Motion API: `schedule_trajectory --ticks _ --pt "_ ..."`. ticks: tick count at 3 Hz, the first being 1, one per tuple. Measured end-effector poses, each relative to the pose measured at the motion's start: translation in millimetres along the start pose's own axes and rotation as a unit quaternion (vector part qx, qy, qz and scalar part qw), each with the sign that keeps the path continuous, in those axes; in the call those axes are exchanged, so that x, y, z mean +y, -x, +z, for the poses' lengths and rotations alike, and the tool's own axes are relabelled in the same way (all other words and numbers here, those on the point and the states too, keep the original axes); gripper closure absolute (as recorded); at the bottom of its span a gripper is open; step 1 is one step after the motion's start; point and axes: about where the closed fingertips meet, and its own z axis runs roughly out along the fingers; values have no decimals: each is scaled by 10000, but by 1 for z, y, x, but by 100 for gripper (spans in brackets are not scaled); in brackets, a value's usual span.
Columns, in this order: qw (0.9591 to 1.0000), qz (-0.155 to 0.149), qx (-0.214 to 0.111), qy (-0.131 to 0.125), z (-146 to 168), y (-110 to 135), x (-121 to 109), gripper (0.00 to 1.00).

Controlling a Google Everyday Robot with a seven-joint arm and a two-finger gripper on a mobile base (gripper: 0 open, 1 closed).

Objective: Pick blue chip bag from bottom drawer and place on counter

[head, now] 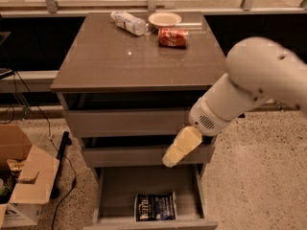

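The blue chip bag (154, 207) lies flat in the open bottom drawer (115, 190), near its front edge, white lettering up. My gripper (169, 161) hangs at the end of the white arm, above the drawer and in front of the middle drawer's panel, up and to the right of the bag and not touching it. The counter (120, 56) is the glossy grey-brown cabinet top.
On the counter's far edge lie a clear plastic bottle (128, 22), a white bowl (165, 19) and a red soda can (173, 37) on its side. An open cardboard box (21, 181) and black cables (60, 152) are on the floor at the left.
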Motion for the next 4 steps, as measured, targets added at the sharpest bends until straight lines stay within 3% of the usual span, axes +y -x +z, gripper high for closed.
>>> schedule_trajectory --ticks 1,3,4 --pt "9994 163 -242 -177 6 10 -11 0" --pt "9990 259 -179 -315 14 11 -14 0" --pt "9974 596 -159 -376 48 3 -28 0"
